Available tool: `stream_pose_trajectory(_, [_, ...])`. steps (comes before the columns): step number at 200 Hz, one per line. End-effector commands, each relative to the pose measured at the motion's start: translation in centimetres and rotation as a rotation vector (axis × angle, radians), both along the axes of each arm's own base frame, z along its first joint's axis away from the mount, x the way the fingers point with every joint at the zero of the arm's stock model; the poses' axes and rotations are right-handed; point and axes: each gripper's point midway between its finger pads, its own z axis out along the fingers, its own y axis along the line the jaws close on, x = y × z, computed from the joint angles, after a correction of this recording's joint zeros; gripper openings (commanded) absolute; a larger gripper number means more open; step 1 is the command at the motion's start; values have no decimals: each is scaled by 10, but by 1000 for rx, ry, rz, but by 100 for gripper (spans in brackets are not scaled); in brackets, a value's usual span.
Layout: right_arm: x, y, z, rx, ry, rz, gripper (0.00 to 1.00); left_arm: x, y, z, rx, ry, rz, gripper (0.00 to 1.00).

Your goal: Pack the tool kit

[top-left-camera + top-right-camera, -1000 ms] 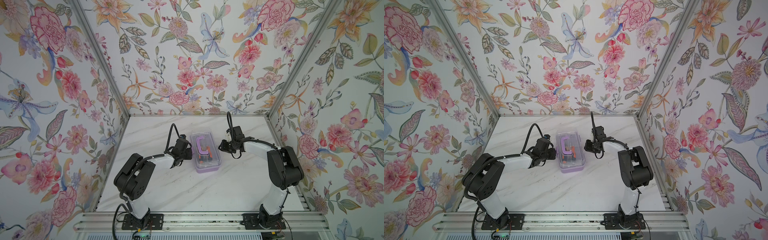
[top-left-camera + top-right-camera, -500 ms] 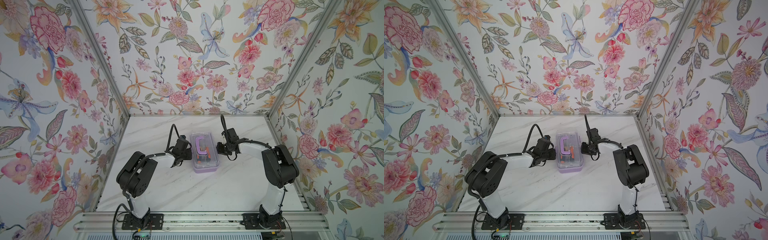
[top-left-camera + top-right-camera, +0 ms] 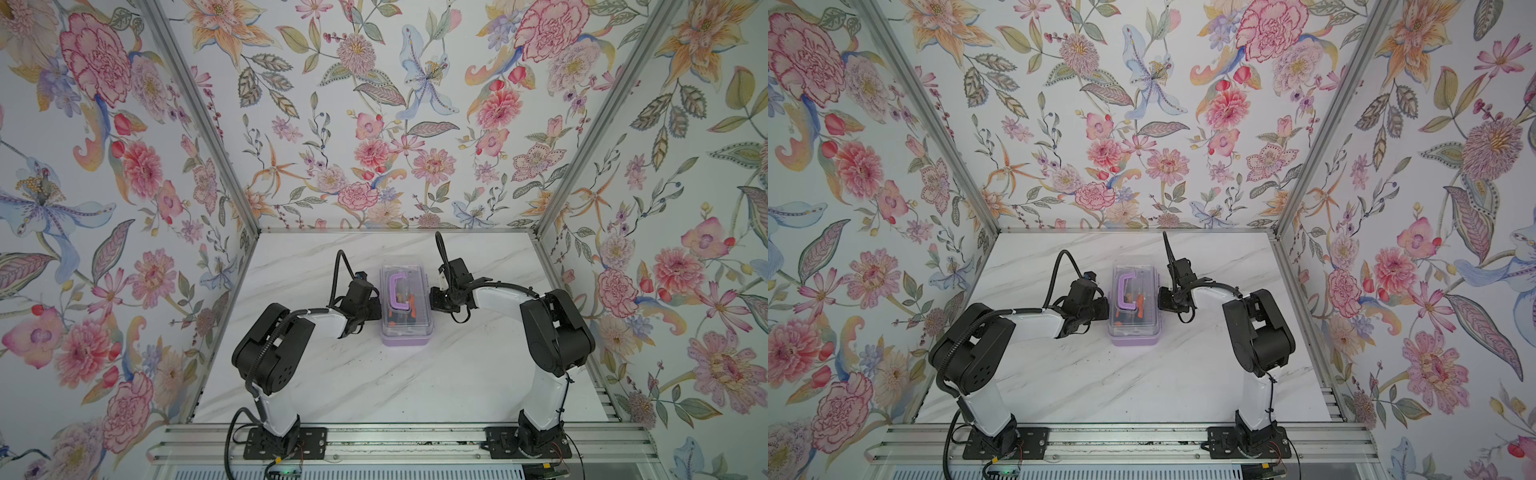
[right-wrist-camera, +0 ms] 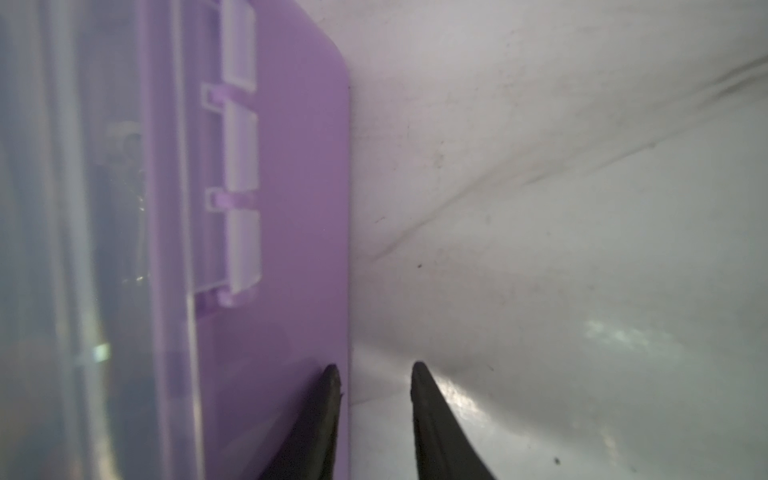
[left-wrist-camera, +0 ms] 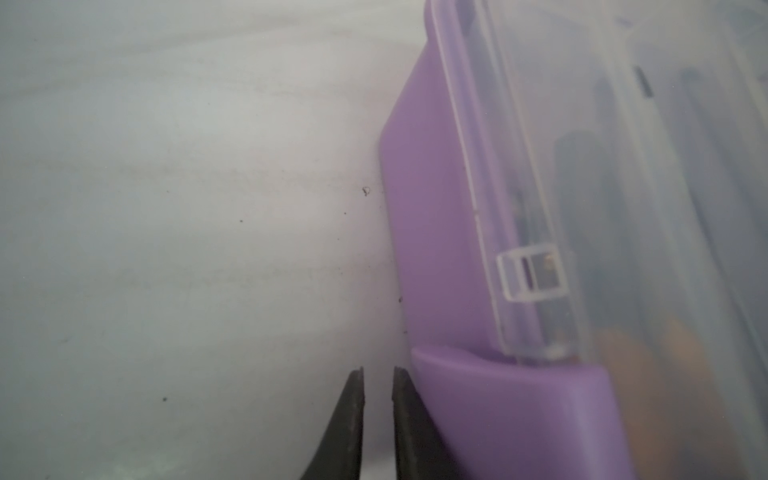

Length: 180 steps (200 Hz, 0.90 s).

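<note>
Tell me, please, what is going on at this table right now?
A lilac tool box stands on the marble table. Its clear lid is down, with the purple handle on top and orange-handled tools visible inside. The left gripper sits slightly open beside one long wall, holding nothing. The right gripper, slightly open, is close beside the opposite, hinged wall, also gripping nothing. Whether the lid is latched, I cannot tell.
</note>
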Motion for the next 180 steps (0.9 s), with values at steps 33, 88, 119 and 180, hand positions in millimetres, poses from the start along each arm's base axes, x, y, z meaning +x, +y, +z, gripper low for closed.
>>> stream_pose_trajectory(33, [1,39,14,159,-15,65,31,-9,-59,66,-293,-206,-206,18])
stream_pose_trajectory(88, [-5,62,11,151,-8,117,28,-23,-95,77,-332,-244,-309,17])
stream_pose_trajectory(119, [1,48,14,142,-20,85,28,-27,-89,81,-334,-255,-299,17])
stream_pose_trajectory(180, [20,-7,35,44,-93,-2,29,-31,-34,78,-79,-255,-150,37])
